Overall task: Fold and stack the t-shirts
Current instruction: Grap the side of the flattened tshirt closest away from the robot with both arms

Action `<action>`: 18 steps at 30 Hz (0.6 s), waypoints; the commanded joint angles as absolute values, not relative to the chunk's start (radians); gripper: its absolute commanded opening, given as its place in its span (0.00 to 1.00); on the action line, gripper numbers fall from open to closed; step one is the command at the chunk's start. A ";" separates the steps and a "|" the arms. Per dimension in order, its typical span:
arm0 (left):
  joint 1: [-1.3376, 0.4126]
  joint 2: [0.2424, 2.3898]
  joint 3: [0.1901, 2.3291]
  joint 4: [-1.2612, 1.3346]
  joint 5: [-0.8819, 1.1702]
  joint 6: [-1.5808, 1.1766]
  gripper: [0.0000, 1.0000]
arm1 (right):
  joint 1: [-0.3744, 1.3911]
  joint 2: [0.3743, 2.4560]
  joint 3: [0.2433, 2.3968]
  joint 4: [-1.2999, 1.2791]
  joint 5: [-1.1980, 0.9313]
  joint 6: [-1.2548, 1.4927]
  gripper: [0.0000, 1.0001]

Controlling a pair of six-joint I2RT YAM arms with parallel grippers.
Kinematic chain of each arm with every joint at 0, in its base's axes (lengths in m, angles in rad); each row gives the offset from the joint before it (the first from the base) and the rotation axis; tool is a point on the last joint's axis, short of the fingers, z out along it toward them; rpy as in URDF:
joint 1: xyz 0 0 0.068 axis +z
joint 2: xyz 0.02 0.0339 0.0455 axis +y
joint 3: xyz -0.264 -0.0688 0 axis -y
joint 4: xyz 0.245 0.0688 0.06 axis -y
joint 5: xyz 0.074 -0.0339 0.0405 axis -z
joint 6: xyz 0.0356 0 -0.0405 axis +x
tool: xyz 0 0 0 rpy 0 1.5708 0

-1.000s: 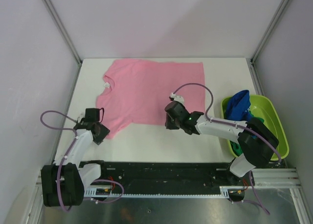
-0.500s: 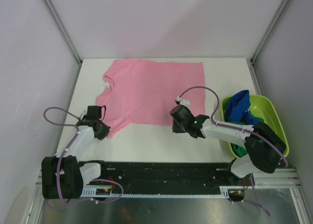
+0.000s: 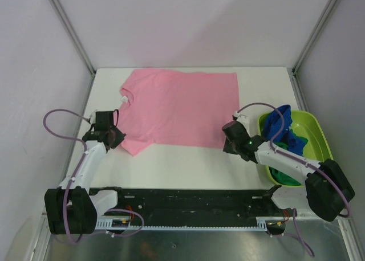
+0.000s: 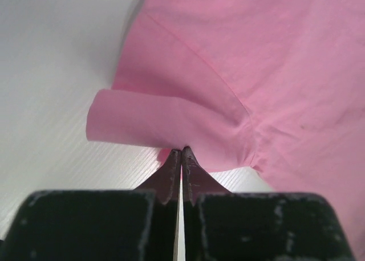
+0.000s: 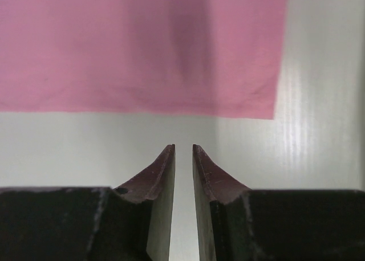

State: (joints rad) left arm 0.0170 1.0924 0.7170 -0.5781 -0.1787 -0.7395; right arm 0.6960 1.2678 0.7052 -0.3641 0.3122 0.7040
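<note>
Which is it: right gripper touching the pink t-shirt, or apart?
Apart. Right wrist view shows bare table between the right gripper and the pink t-shirt hem.

1. The left gripper (image 4: pixel 181 154) is pressing its dark fingers (image 4: pixel 170 175) tightly together, pinching the sleeve (image 4: pixel 148 121) of the pink shirt (image 4: pixel 274 61) at its edge.
2. The sleeve is curling over into a loose roll just beyond the fingertips.
3. The shirt is lying across the white worktop (image 4: pixel 51 73), filling the upper middle.

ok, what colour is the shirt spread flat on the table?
The shirt is plain light pink, with no print visible. It shows best in the top external view.
</note>
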 commanded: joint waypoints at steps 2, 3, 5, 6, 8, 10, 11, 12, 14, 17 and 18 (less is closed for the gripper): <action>0.013 1.099 0.776 -0.566 -0.165 -0.672 0.00 | 0.613 1.206 0.655 -0.427 0.362 0.726 0.24; 0.012 1.100 0.779 -0.566 -0.161 -0.668 0.00 | 0.599 1.201 0.648 -0.431 0.366 0.731 0.25; 0.011 1.103 0.783 -0.567 -0.154 -0.661 0.00 | 0.576 1.197 0.634 -0.434 0.373 0.739 0.26; 0.011 1.105 0.787 -0.566 -0.151 -0.657 0.00 | 0.564 1.196 0.628 -0.428 0.371 0.741 0.26; 0.011 1.110 0.793 -0.567 -0.145 -0.651 0.00 | 0.543 1.200 0.618 -0.406 0.365 0.744 0.27; 0.011 1.115 0.797 -0.566 -0.141 -0.645 0.00 | 0.530 1.216 0.615 -0.385 0.360 0.746 0.27; 0.011 1.116 0.798 -0.565 -0.140 -0.643 0.00 | 0.527 1.229 0.614 -0.376 0.360 0.748 0.27; 0.011 1.117 0.799 -0.566 -0.139 -0.641 0.00 | 0.524 1.243 0.614 -0.365 0.359 0.750 0.28; 0.010 1.117 0.799 -0.566 -0.138 -0.638 0.00 | 0.521 1.276 0.614 -0.340 0.362 0.754 0.28; 0.011 1.117 0.800 -0.566 -0.132 -0.634 0.00 | 0.512 1.316 0.614 -0.307 0.357 0.755 0.28; 0.011 1.118 0.799 -0.566 -0.132 -0.632 0.00 | 0.511 1.327 0.614 -0.296 0.354 0.756 0.28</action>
